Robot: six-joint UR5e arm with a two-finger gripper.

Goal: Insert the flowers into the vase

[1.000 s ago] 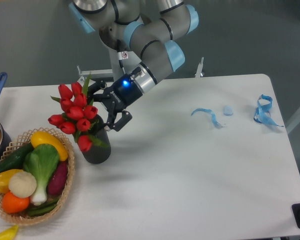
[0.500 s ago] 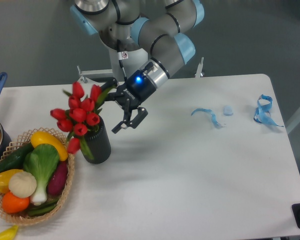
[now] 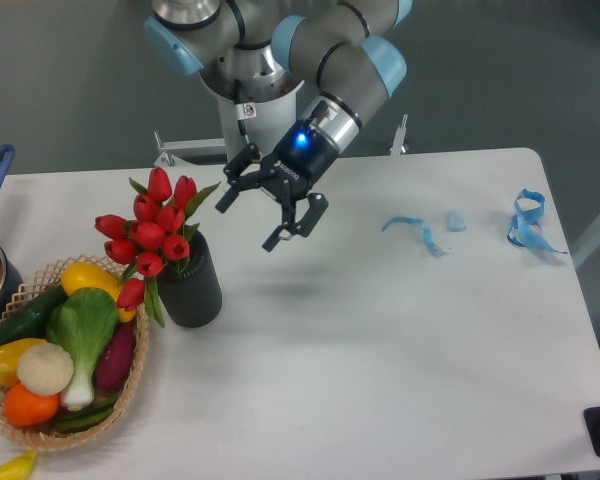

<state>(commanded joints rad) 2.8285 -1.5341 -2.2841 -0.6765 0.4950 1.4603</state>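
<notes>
The flowers [image 3: 148, 228] stand in the vase [image 3: 189, 288]; the pincer [image 3: 252, 215] gapes empty; its lettering looks illegible.

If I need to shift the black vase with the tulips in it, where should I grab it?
Probably grip the vase across its lower ribbed body, coming in level from its right side. The flowers spill over the mouth and lean left toward the basket, so the top and left look blocked. The gripper is open above the table.

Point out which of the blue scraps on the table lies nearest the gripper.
The curled blue ribbon strip, leftmost of the three. The small pale blue piece and looped blue ribbon lie farther right of the open gripper.
</notes>
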